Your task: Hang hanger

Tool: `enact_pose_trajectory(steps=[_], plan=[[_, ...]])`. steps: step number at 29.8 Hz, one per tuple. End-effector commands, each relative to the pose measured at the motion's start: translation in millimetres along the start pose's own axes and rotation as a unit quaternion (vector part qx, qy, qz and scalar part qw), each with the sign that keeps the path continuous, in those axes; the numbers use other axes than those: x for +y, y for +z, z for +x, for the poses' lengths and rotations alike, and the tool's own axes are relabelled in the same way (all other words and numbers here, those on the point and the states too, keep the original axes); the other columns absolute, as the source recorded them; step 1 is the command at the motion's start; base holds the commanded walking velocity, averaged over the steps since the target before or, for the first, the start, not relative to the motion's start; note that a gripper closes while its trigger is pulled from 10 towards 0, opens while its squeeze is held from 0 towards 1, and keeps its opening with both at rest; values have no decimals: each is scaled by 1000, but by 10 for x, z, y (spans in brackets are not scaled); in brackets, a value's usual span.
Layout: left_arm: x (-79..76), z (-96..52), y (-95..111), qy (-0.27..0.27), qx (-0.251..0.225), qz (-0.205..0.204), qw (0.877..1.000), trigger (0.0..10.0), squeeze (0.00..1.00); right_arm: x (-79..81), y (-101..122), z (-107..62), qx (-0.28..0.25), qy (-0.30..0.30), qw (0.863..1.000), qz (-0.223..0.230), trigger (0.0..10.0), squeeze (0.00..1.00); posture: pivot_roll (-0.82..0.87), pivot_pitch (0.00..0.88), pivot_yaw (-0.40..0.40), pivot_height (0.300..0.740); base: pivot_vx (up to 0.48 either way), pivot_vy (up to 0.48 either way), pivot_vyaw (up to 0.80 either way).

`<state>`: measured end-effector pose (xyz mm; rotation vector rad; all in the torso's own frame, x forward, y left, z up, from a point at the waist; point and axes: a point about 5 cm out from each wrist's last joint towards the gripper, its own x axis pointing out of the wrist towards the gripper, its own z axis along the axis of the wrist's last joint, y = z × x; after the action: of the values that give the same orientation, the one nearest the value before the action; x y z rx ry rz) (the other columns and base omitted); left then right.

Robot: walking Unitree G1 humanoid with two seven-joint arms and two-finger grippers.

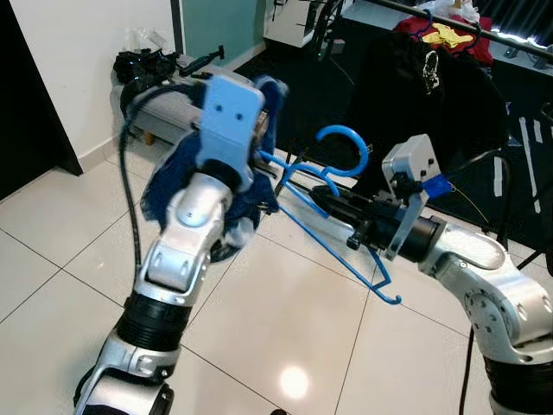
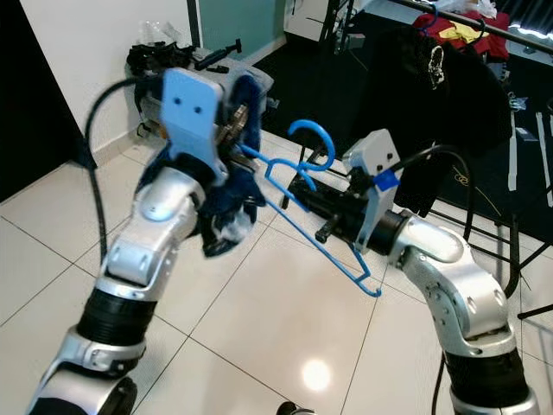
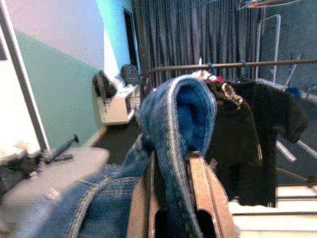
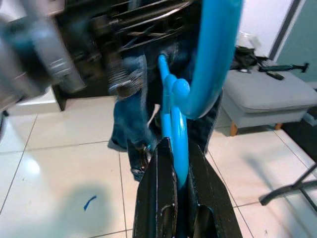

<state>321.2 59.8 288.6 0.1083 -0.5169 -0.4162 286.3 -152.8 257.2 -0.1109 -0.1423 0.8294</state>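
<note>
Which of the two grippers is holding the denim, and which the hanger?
The left gripper clamps the blue denim jeans; the right gripper pinches the bright blue plastic hanger just below its hook.

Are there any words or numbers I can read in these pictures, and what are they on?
No words or numbers can be read.
Black shirt on the clothes rail: a pale print, too small and blurred to read.
Blue hanger, jeans, both grippers: no writing shows.
</note>
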Motion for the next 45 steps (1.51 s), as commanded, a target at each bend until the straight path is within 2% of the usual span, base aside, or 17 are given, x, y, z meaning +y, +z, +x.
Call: enact_pose_trajectory(steps=[1,3,7,8,10,16,23,24,33,36,38,39,40,42,43,44,45], plan=[[-345,-44,-18,-82,7,-49,995,10000,0,-66,213,-21,-67,-25,997,-19,10000,0,38,118,-62,740,0,0,0],[-463,-63,19,-106,-1,-82,991,10000,0,-68,208,-4,-72,-31,997,-14,10000,0,40,119,-61,740,0,0,0],[-476,-63,39,-108,-8,-94,990,10000,0,-66,207,2,-74,-32,997,-12,10000,0,40,119,-60,740,0,0,0],[-466,-60,67,-104,-15,-111,988,10000,1000,-64,211,3,-78,-33,996,-10,10000,0,39,120,-58,740,0,0,0],[-444,-52,122,-101,-29,-136,985,10000,1000,-63,218,3,-84,-35,996,-7,10000,0,40,119,-58,740,0,0,0],[-413,-37,245,-111,-54,-175,977,10000,1000,-73,257,11,-104,-37,994,0,10000,0,44,117,-58,740,0,0,0],[-412,-46,307,-128,-62,-189,972,10000,992,-78,303,29,-123,-34,992,5,10000,0,48,115,-59,740,0,0,0],[-406,-48,311,-131,-62,-187,972,10000,0,-81,311,31,-126,-33,991,6,10000,0,49,114,-60,740,0,0,0],[-215,-77,404,-170,-75,-188,964,10000,0,-98,344,21,-138,-29,990,8,10000,0,47,113,-60,740,0,0,0],[-90,-148,505,-213,-86,-212,950,10000,0,-125,349,-8,-144,-31,989,14,10000,0,50,118,-60,740,0,0,0],[-71,-166,521,-222,-87,-214,947,10000,0,-130,350,-13,-145,-32,989,15,10000,0,50,118,-60,740,0,0,0],[-20,-232,559,-251,-90,-217,939,10000,0,-140,351,-25,-148,-32,988,17,10000,0,52,121,-59,740,0,0,0],[-20,-232,559,-251,-90,-217,939,10000,0,-140,351,-25,-148,-32,988,17,10000,0,52,121,-59,740,0,0,0],[61,-302,609,-274,-97,-230,929,10000,0,-142,350,-35,-149,-29,988,18,10000,0,52,122,-58,740,0,0,0],[194,-323,647,-265,-105,-243,927,10000,0,-128,333,-59,-147,-13,989,24,10000,0,51,124,-58,740,0,0,0],[194,-323,647,-265,-105,-243,927,10000,0,-128,333,-59,-147,-13,989,24,10000,0,51,124,-58,740,0,0,0],[285,-314,654,-250,-106,-247,930,10000,0,-105,314,-82,-144,6,989,29,10000,0,52,126,-57,740,0,0,0]])
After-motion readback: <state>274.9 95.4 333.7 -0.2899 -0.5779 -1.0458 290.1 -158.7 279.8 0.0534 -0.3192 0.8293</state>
